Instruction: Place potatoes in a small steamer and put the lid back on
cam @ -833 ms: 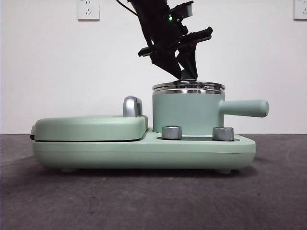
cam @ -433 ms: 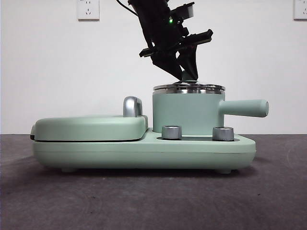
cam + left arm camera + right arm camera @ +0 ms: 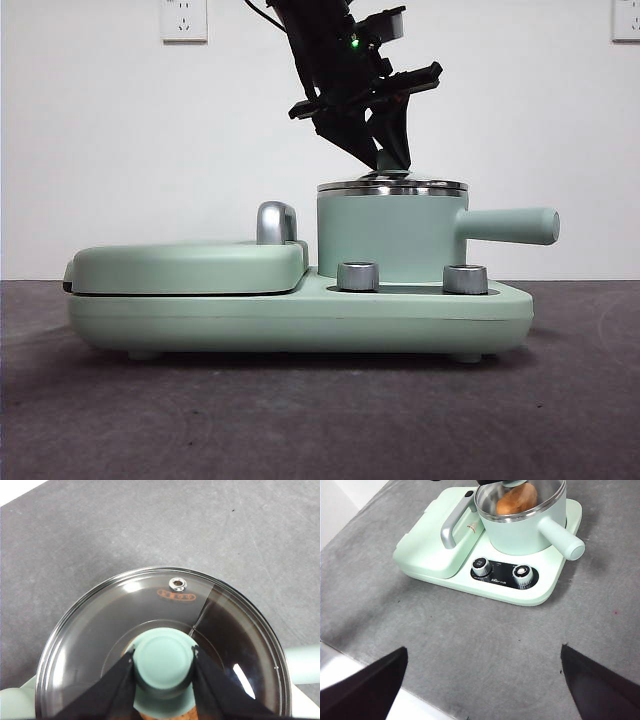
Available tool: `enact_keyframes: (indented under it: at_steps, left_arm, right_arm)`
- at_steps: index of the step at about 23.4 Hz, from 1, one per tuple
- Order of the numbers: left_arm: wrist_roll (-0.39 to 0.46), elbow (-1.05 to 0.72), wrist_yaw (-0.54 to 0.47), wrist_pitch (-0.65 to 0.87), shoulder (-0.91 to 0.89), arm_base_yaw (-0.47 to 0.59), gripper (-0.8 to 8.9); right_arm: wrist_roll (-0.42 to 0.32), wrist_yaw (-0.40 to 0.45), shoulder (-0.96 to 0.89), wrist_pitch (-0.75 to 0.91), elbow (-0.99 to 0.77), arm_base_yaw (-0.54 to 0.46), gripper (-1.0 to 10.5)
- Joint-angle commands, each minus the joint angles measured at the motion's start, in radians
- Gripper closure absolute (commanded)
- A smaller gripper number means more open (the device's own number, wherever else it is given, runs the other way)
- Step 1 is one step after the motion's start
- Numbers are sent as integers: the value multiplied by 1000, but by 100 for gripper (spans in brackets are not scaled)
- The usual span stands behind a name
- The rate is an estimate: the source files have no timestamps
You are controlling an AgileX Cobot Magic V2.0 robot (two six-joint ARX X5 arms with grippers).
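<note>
The mint-green small steamer [image 3: 390,238] stands on the right half of the cooker base, its stubby handle [image 3: 512,225] pointing right. The glass lid [image 3: 392,184] with its steel rim sits on the pot's rim. My left gripper [image 3: 388,152] comes down from above and is shut on the lid's mint-green knob [image 3: 163,659]; both jaws press against the knob's sides. The orange-brown potato [image 3: 516,500] lies inside the steamer [image 3: 520,527], seen through the glass. My right gripper [image 3: 485,652] is open and empty, high above the table in front of the cooker.
The flat griddle cover [image 3: 190,265] with its chrome handle [image 3: 277,222] fills the left half of the cooker base [image 3: 300,320]. Two steel dials [image 3: 358,276] [image 3: 465,278] sit on the front of the base. Dark grey table all around.
The lid has come down a little with my left gripper and now rests level on the steamer's rim. The right arm has not moved.
</note>
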Motion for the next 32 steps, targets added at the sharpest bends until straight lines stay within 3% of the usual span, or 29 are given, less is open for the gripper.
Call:
enact_keyframes:
  at_steps: [1,3,6,8,13,19,24,26,32]
  left_arm:
    - [-12,19,-2,-28,39,-4,778]
    - [-11,19,-2,-23,39,-3,678]
    - [-12,19,-2,7,39,-4,387]
    - [-12,34,-2,-8,38,-5,312]
    - [-8,176,-1,-269,-5,-5,313]
    - [-8,152,84,-533,-194,5,319]
    - [-9,-117,90,-578,-450,10,319]
    - [-7,-283,90,-554,-591,9,319]
    - [-4,-564,90,-454,-890,9,319]
  right_arm:
    - [6,5,-1,10,8,9,459]
    - [7,5,-1,10,8,9,459]
    - [6,14,-1,10,8,9,459]
    - [6,24,-1,10,8,9,459]
    - [5,24,-1,10,8,9,459]
    - [-17,23,0,10,8,9,459]
    - [-55,23,0,11,8,9,459]
    - [-77,23,0,20,8,9,459]
    - [-121,22,0,95,8,9,460]
